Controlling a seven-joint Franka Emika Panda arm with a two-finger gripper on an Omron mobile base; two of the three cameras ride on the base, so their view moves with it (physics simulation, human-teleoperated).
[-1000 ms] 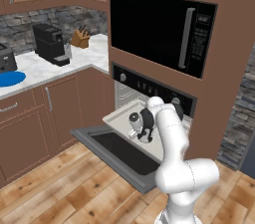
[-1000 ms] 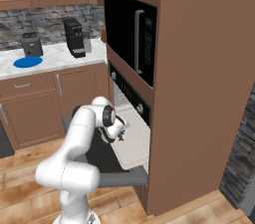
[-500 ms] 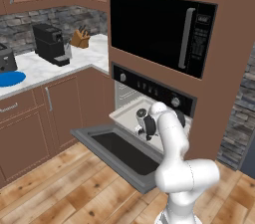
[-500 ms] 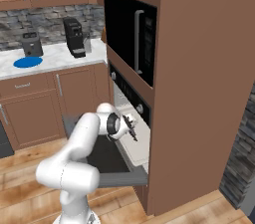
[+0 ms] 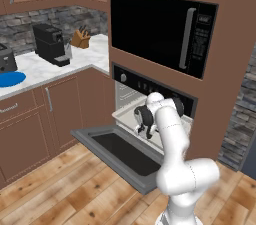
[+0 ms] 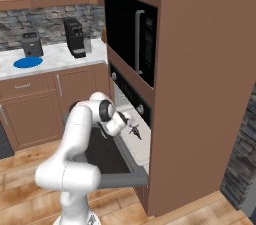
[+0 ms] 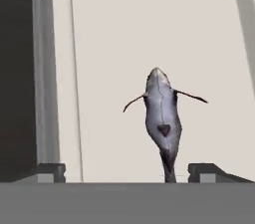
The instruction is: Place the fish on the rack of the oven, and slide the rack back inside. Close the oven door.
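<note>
The fish (image 7: 162, 113), small and dark grey, lies head away from me on the pale rack (image 7: 109, 44), its tail reaching back between my finger tips (image 7: 50, 170) without touching either. My gripper (image 7: 129, 170) is open, jaws wide apart just above the rack. From the right base, the fish (image 6: 134, 131) is a dark speck under the gripper (image 6: 128, 125) on the pulled-out rack (image 6: 137, 146). The oven (image 5: 150, 86) has its oven door (image 5: 120, 154) folded down flat, with the rack (image 5: 125, 114) sticking out above it and the gripper (image 5: 142, 130) over the rack.
A black microwave (image 5: 160, 29) sits directly above the oven. On the counter (image 5: 40, 69) to the left stand a coffee machine (image 5: 50, 44), a knife block (image 5: 79, 39) and a blue plate (image 5: 10, 79). The open door juts out over the wooden floor (image 5: 65, 189).
The jaws went from shut on the fish to wide open, and the fish now lies free on the rack. The hand has barely shifted.
</note>
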